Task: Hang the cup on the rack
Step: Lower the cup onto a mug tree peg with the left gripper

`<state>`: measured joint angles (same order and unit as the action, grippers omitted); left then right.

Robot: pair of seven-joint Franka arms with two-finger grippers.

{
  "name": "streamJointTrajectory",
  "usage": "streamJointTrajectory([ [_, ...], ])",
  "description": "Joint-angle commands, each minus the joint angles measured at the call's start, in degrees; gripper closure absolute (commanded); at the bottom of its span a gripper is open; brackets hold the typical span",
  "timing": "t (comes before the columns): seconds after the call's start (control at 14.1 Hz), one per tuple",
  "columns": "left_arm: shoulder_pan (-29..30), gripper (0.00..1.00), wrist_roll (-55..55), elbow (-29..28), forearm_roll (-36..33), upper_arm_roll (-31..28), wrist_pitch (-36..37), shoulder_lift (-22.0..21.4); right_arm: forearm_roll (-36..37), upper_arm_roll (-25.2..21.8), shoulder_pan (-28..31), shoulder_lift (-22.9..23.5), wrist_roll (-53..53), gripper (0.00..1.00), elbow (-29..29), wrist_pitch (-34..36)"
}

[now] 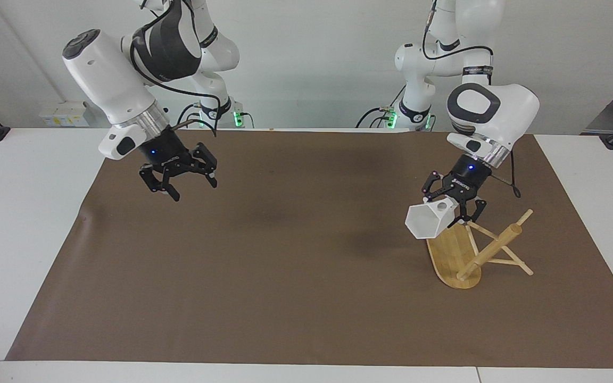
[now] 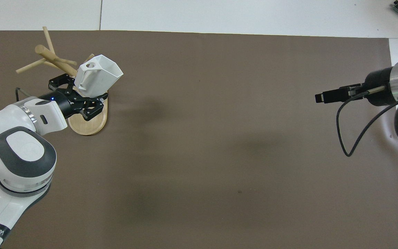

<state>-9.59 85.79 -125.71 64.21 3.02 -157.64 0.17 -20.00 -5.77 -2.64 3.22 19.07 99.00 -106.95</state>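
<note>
Left claw (image 1: 453,208) clamping tight on the white cup (image 1: 428,219), holding it tipped on its side in the air, over the base of the rack (image 1: 466,250). Handle hole pointing up, nearest thin peg poking up just beside it. Right claw (image 1: 179,183) spread wide, holding nothing, moving outward over the counter's (image 1: 35,213) other end.

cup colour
White, matte; the cup shows best in the overhead view.

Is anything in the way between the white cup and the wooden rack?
Nothing visible. The left pincer holds the cup in the air right over the rack, and no other thing lies between them.
</note>
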Motion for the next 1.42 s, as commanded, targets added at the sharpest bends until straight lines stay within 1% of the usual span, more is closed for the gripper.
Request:
streamJointTrajectory([
  [0.0,-0.95,1.00,-3.16,-0.85,0.75,-0.48,-2.58,-0.44,1.37,-2.39,-0.08,-1.64,2.11,0.00,1.11,2.70],
  [0.14,-1.21,1.00,-3.17,-0.94,0.75,-0.48,-7.14,0.26,1.45,-4.76,-0.08,-2.16,1.93,0.00,0.93,5.43],
  [0.21,-1.22,1.00,-3.17,-1.03,0.75,-0.48,-7.68,0.35,1.63,-5.91,-0.26,-2.43,1.85,0.00,0.93,6.14],
  [0.28,-1.22,1.00,-3.26,-1.47,0.75,-0.48,-8.64,0.35,3.63,-6.70,-0.43,-2.61,1.32,0.00,0.84,6.58],
  [0.43,-1.22,1.00,-3.26,-1.47,0.75,-0.56,-10.14,0.62,12.13,-6.80,-0.87,-2.96,0.79,0.00,0.49,6.50],
  [0.5,-1.22,1.00,-3.35,-1.47,0.75,-0.48,-11.10,0.79,14.96,-6.71,-0.87,-3.22,-0.25,0.00,0.49,6.49],
  [0.64,-1.48,1.00,-3.35,-1.47,0.75,-0.48,-13.04,1.58,16.22,-6.80,-0.87,-3.31,-1.84,0.00,0.49,6.58],
  [0.92,-1.66,1.00,-6.16,-1.29,0.75,-0.56,-13.22,1.85,16.83,-6.80,-1.48,-3.75,-6.93,0.00,0.49,6.93],
  [1.06,-1.66,1.00,-8.52,-1.21,0.75,-0.56,-13.22,1.93,20.59,-6.71,-2.80,-4.01,-8.61,0.00,0.49,7.20],
  [1.13,-1.39,1.00,-9.41,-1.47,0.83,-0.56,-13.22,1.94,21.92,-6.36,-2.98,-4.54,-8.87,0.00,0.58,7.20],
  [1.35,-0.78,1.00,-10.81,-1.21,0.83,-0.56,-13.31,2.02,21.93,-6.18,-2.98,-4.80,-8.88,0.00,0.67,7.20],
])
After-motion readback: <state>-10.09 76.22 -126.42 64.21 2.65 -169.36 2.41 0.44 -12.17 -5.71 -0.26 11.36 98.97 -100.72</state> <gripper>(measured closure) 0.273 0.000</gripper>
